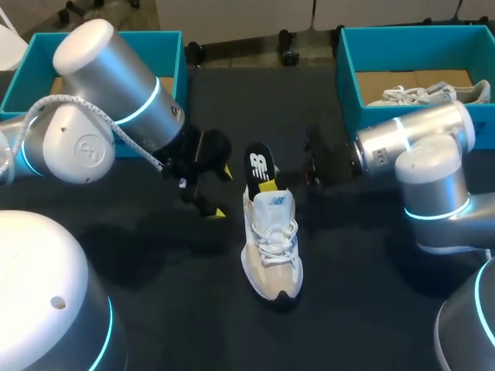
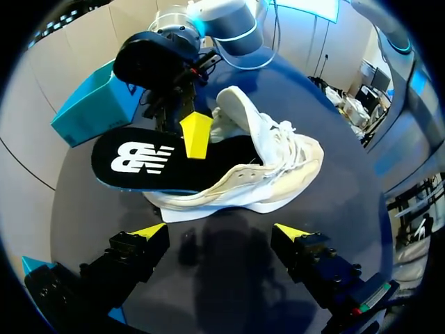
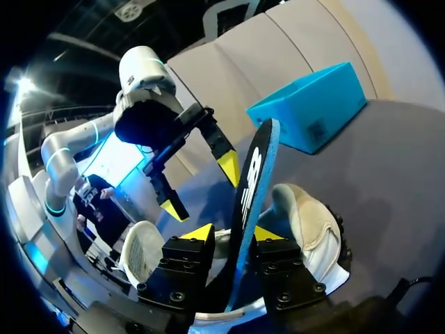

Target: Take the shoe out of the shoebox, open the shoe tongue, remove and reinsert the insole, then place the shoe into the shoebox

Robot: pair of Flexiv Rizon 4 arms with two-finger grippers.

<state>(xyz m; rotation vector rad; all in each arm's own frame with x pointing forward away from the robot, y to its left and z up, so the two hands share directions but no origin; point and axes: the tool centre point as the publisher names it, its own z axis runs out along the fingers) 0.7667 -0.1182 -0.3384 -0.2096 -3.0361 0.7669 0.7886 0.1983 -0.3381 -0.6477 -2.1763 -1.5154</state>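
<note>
Here the shoe [image 1: 272, 251] stands on its sole on the dark surface [image 1: 155, 309], out of both boxes, toe toward the near edge and heel toward the far side. Its black insole [image 1: 260, 164] is partly out. One end is still down inside the shoe, and the other end, with the white logo, rises up and back past the heel.

The right fingers [image 3: 199, 234] are partly open around the insole. In the right wrist view it stands edge-on between the two yellow tips, with a gap still between it and the left one. In the head view only one of these yellow tips shows, over the insole just above the shoe's collar. The left wrist view likewise shows one yellow tip over the insole's upper face, beside the logo.

The left fingers [image 2: 150, 230] are spread apart and grip nothing. They hang just beside the heel end of the shoe, to its left in the head view, without touching shoe or insole. In the left wrist view the shoe lies ahead of them with bare surface between the tips.

The left shoebox [image 1: 172, 48], teal, sits at the far left corner behind the left arm. The right shoebox [image 1: 348, 73], also teal, sits at the far right with a second shoe [image 1: 421, 94] lying inside it.
</note>
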